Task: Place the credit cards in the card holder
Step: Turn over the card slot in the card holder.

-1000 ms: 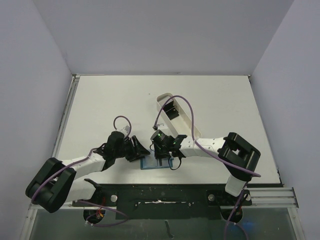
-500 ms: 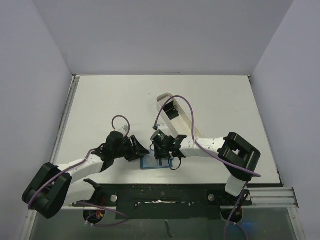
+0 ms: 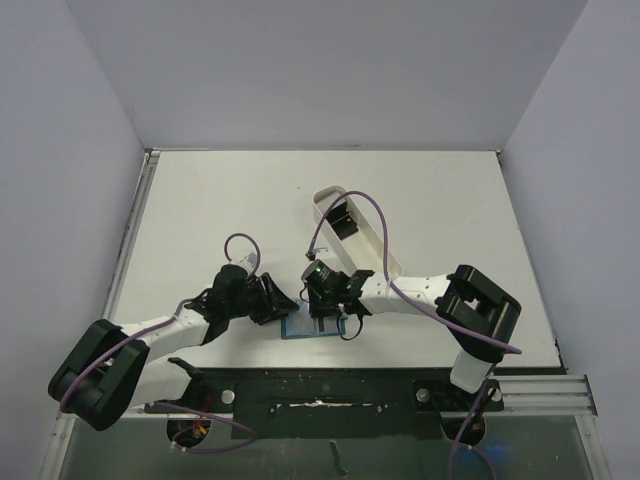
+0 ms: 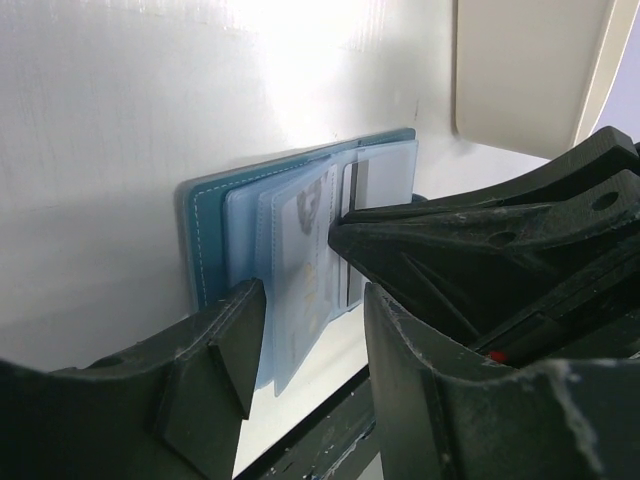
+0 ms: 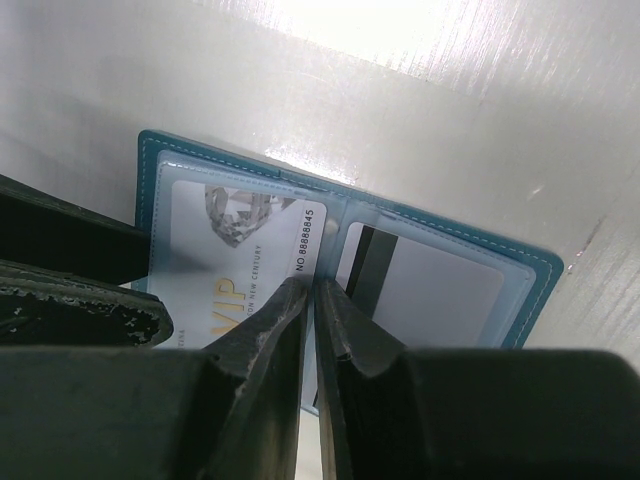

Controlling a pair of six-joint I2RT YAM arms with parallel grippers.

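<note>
The teal card holder (image 3: 308, 328) lies open near the table's front edge. In the right wrist view, a white VIP credit card (image 5: 235, 250) sits in its left clear pocket. A card with a black stripe (image 5: 425, 285) sits in its right pocket. My right gripper (image 5: 312, 292) is shut, its tips pressed on the holder's middle fold. My left gripper (image 4: 310, 305) stands open at the holder's left edge (image 4: 205, 240), and loose clear pocket leaves (image 4: 300, 270) reach between its fingers. From above, the left gripper (image 3: 282, 304) and the right gripper (image 3: 325, 316) almost meet over the holder.
A long white tray (image 3: 372, 245) stands just behind the right arm with a black card (image 3: 343, 223) in it. The table's front rail (image 3: 330, 380) runs close below the holder. The right gripper's black body (image 4: 490, 250) crowds the left wrist view.
The left arm's elbow shifted a little while its gripper stayed at the holder's left edge. The right arm and the holder have not moved.
</note>
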